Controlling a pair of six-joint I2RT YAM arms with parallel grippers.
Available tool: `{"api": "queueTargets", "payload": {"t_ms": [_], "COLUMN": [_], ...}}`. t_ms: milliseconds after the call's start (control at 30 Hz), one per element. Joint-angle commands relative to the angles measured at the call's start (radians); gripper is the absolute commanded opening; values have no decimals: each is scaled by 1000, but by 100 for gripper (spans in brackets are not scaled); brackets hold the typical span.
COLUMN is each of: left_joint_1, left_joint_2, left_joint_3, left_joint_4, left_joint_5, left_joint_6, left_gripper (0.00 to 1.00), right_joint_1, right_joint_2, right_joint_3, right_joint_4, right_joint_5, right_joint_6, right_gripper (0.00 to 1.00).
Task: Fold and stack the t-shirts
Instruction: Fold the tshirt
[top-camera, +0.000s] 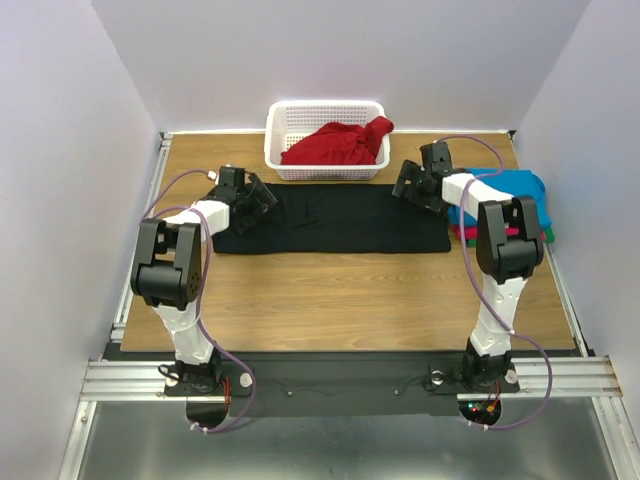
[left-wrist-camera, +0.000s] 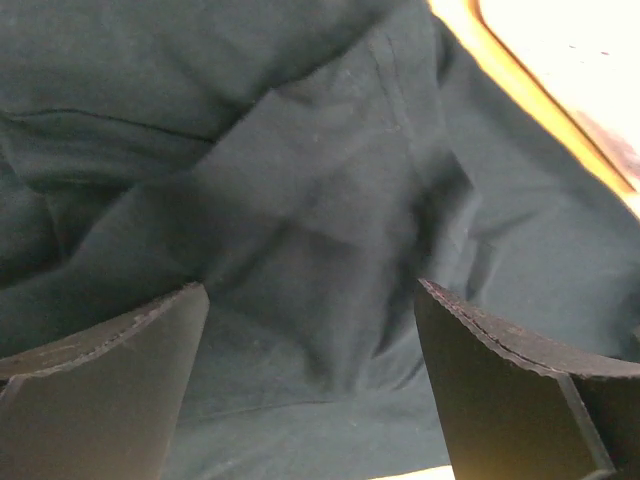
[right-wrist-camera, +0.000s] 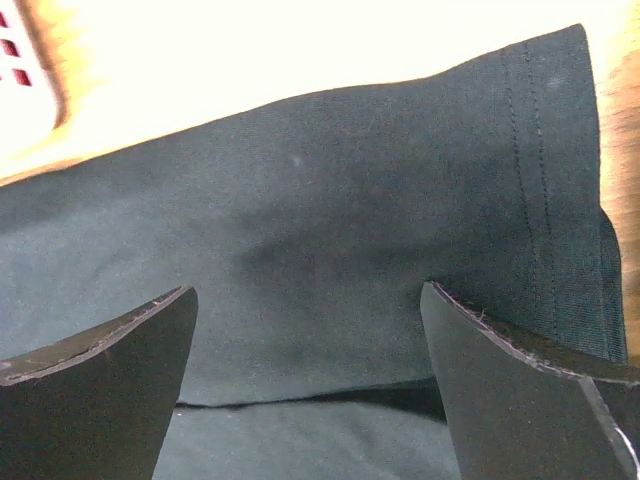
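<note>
Now, in the lower half of the top view we see bare table (top-camera: 340, 300), which gives open room for a fold toward the bases. Above it, mid-frame, the black t-shirt (top-camera: 340, 218) lies flat as a long band. The left gripper (top-camera: 258, 203) and right gripper (top-camera: 408, 187) hover over its two ends, fingers spread wide, holding nothing. We judge folding underway; the next move calls for a pinch at the end edges. Farther up, its far edge runs just beside the basket (top-camera: 275, 150) holding the red t-shirt (top-camera: 340, 145). The folded stack (top-camera: 525, 185) sits at right.

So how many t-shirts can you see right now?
5: black spread mid-table, red in the basket, blue, pink-red and green stacked far right; others may hide underneath.
</note>
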Motion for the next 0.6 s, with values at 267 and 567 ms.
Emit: {"api": "queueTargets", "payload": {"t_ms": [267, 567], "left_joint_1": [117, 190], "left_joint_2": [41, 308], "left_joint_3": [11, 378], "left_joint_4": [-3, -155], "left_joint_5": [-75, -105], "left_joint_6": [1, 91], "left_gripper": [99, 98], "right_joint_1": [251, 664], "right_joint_2": [-401, -615], "right_joint_3": [-622, -902], "right_joint_4": [70, 91], "right_joint_5": [30, -132], "right_joint_6": [177, 450], "right_gripper": [100, 100]}}
